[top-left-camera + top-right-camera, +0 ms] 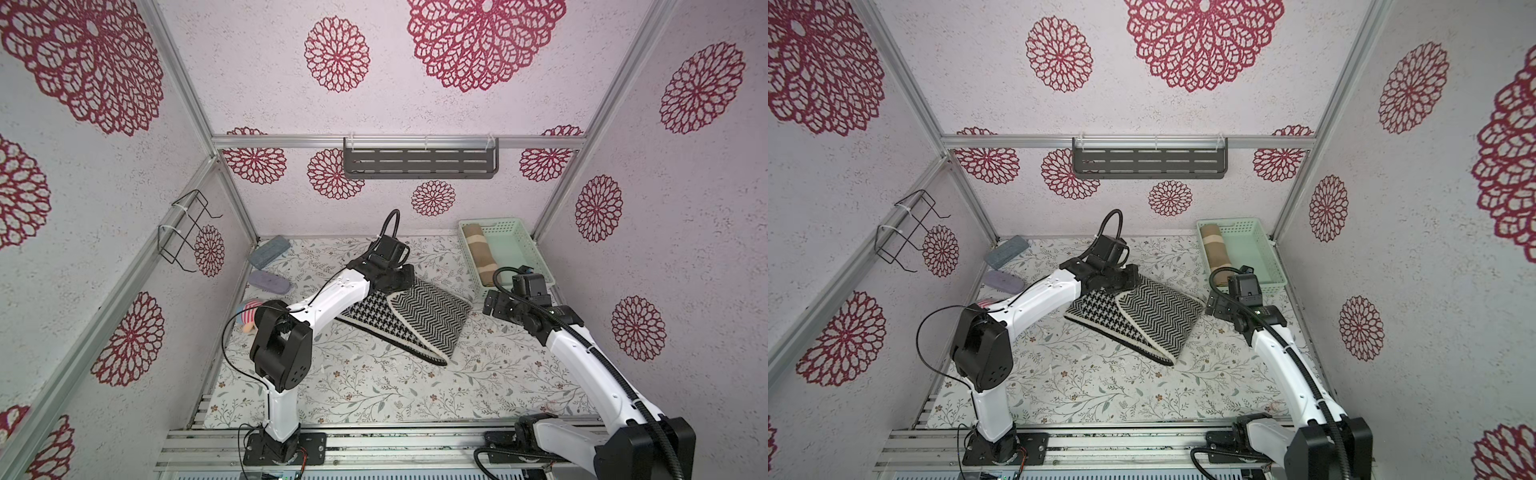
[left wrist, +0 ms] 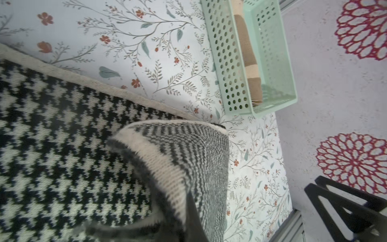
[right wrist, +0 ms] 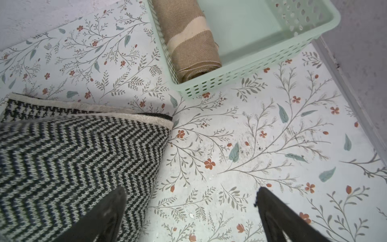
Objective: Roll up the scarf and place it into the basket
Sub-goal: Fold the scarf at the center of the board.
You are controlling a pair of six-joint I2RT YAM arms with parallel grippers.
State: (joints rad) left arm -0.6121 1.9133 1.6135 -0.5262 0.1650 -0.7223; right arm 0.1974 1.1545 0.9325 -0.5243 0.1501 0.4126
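The black-and-white knit scarf (image 1: 428, 320) (image 1: 1154, 318) lies on the flowered mat, with its herringbone side folded over its houndstooth side (image 2: 52, 136). My left gripper (image 1: 405, 278) (image 1: 1129, 280) (image 2: 194, 220) is shut on the scarf's lifted far edge. My right gripper (image 1: 492, 305) (image 1: 1214, 305) (image 3: 189, 191) stands open by the scarf's right edge (image 3: 73, 157). One of its fingers (image 3: 109, 215) is over the knit and the other is over bare mat. The mint-green basket (image 1: 490, 224) (image 1: 1250, 253) (image 2: 226, 52) (image 3: 240, 77) stands at the back right, just beyond the right gripper.
A rolled brown-and-beige cloth (image 1: 480, 253) (image 3: 188, 42) lies along the basket's left wall. A grey case (image 1: 269, 250), a purple case (image 1: 269, 282) and a striped plush toy (image 1: 247, 313) lie at the mat's left. A slotted shelf (image 1: 419, 162) and a wire rack (image 1: 187, 232) hang on the walls.
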